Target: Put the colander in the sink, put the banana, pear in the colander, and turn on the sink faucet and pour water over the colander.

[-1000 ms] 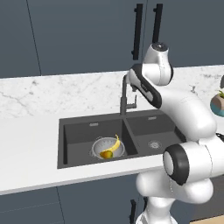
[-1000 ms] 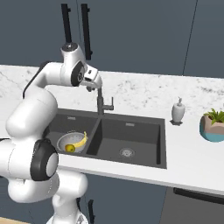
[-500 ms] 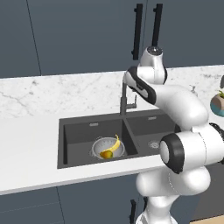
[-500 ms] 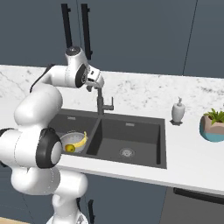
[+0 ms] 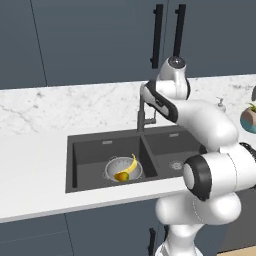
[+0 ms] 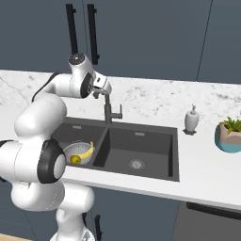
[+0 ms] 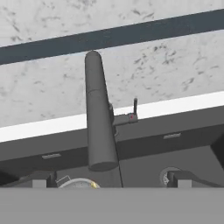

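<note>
The dark double sink holds the silver colander in its left basin. A banana and a pear lie inside it. The slim dark sink faucet stands behind the divider, and no water is visible. My gripper hovers at the spout's top, open and holding nothing. In the hand view the spout runs between my wide-set fingertips, and the lever stands upright to its right. A sliver of the colander's rim shows below.
A white soap dispenser and a potted plant stand on the marble counter right of the sink. Dark cabinets with vertical handles rise behind. The right basin has a round drain.
The arm's upper joints swung slightly left, bringing the hand closer over the faucet. The colander and fruit have not moved, and the jaws stayed open.
</note>
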Controlling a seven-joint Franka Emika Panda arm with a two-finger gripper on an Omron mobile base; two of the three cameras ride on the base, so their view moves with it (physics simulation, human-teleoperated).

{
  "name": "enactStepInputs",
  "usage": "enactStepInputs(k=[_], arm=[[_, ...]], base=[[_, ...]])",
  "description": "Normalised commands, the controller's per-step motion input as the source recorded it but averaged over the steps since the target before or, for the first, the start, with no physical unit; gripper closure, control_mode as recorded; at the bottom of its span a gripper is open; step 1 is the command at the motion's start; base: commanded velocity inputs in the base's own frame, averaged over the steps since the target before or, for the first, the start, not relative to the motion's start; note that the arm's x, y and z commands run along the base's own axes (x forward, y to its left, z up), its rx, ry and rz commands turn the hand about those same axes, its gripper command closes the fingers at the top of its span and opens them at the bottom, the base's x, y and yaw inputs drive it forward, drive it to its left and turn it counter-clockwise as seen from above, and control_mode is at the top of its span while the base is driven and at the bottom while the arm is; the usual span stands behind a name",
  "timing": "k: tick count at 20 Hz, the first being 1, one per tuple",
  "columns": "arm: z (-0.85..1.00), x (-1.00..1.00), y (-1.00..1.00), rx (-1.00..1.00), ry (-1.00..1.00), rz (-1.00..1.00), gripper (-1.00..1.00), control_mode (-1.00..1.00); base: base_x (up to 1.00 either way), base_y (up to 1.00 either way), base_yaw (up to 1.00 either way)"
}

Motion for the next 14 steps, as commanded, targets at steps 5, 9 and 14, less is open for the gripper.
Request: enactStepInputs(k=[5, 9, 14], arm=[[-0.24, -0.33, 0.07, -0.09, -0.16, 0.0, -1.0, -1.0], [0.0, 0.19, 0.0, 0.0, 0.0, -0.01, -1.0, -1.0], [0.0, 0.43, 0.0, 0.0, 0.05, -0.01, -1.0, -1.0]], base=[[0.0, 0.0, 0.0], [0.0, 0.0, 0.0], [0.0, 0.0, 0.0]])
